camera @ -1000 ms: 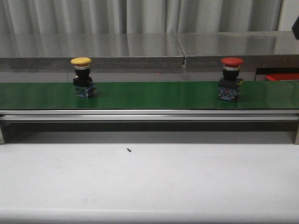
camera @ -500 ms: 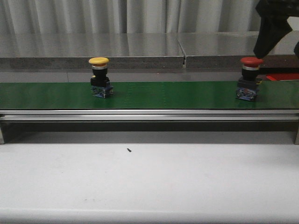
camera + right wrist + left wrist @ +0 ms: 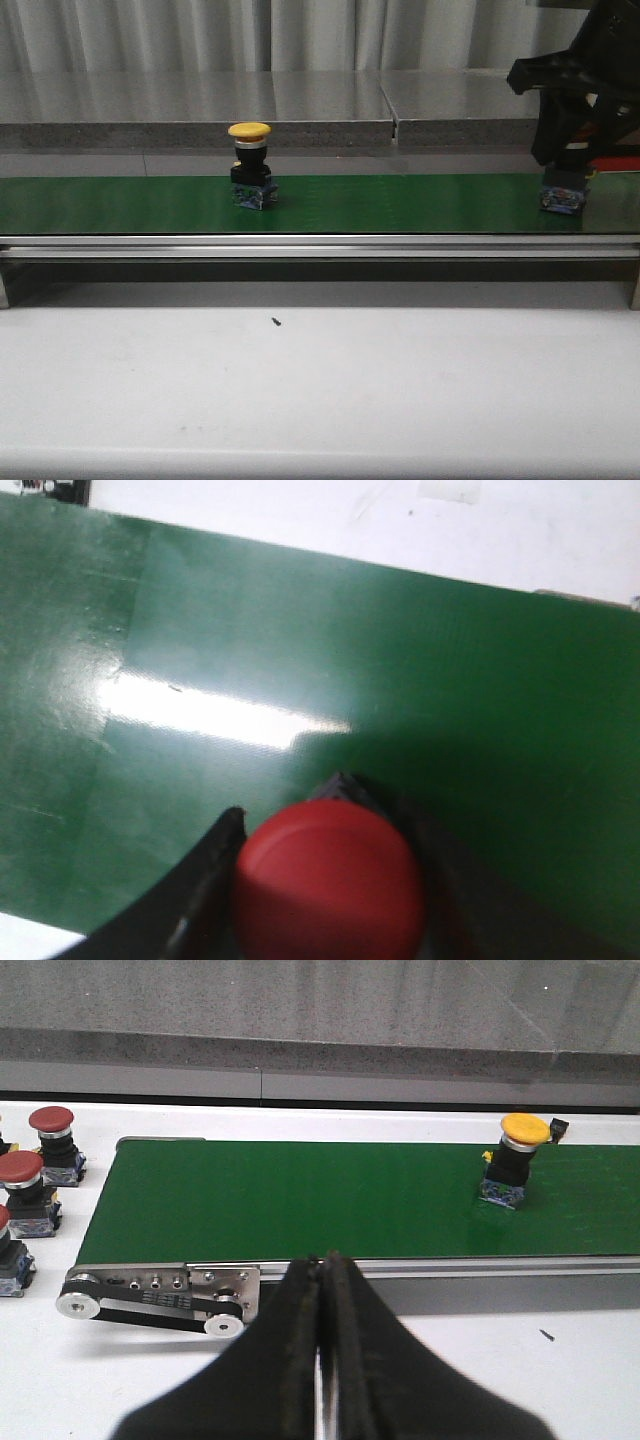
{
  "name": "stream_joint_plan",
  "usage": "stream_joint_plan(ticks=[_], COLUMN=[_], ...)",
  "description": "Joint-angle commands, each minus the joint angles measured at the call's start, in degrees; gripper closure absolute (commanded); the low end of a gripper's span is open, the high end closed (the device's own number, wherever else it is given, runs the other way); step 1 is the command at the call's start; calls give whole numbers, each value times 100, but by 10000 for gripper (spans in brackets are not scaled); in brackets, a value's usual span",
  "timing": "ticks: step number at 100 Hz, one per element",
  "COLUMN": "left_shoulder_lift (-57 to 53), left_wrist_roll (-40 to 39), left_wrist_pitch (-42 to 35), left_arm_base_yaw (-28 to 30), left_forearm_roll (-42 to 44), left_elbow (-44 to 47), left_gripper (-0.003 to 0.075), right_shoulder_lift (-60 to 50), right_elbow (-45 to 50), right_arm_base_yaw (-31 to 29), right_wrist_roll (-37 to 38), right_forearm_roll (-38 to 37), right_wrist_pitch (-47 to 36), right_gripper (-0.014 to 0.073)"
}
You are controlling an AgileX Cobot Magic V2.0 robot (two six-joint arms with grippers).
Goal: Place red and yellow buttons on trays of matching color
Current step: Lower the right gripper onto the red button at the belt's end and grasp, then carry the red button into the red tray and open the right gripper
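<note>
A red button (image 3: 328, 885) stands on the green belt (image 3: 400, 203) at the far right. My right gripper (image 3: 563, 150) has come down over it, and its fingers (image 3: 205, 880) press both sides of the red cap. Only the blue base (image 3: 562, 198) shows below the gripper in the front view. The yellow button (image 3: 249, 165) (image 3: 515, 1155) stands upright on the belt left of centre, untouched. My left gripper (image 3: 322, 1260) hangs shut and empty over the white table, short of the belt. A red tray (image 3: 612, 163) peeks out behind the right gripper. No yellow tray is in view.
Three spare red buttons (image 3: 52, 1130) stand on the white table off the belt's end. The belt's aluminium rail (image 3: 320, 245) runs along its near side, and a steel ledge (image 3: 200, 125) lies behind it. A small dark speck (image 3: 275, 321) lies on the front table.
Both buttons have ridden the belt to the right. The right gripper has dropped from above the red button onto it, and its fingers now flank the cap.
</note>
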Motion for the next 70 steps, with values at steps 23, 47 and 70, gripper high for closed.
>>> stream_joint_plan(ticks=[23, 47, 70], left_shoulder_lift=[21, 21, 21], left_wrist_roll=[-8, -8, -8], left_wrist_pitch=[-471, -471, -471], left_arm_base_yaw=[-44, -44, -44], left_forearm_roll=[-93, -93, -93], left_elbow=[-151, -151, -151], left_gripper=[739, 739, 739], right_shoulder_lift=[-257, 139, 927], right_elbow=[-1299, -2111, -2750], right_arm_base_yaw=[-604, -1703, -2298], right_wrist_roll=[46, 51, 51], right_forearm_roll=[13, 13, 13], right_wrist_pitch=[611, 681, 743], right_gripper=[480, 480, 480])
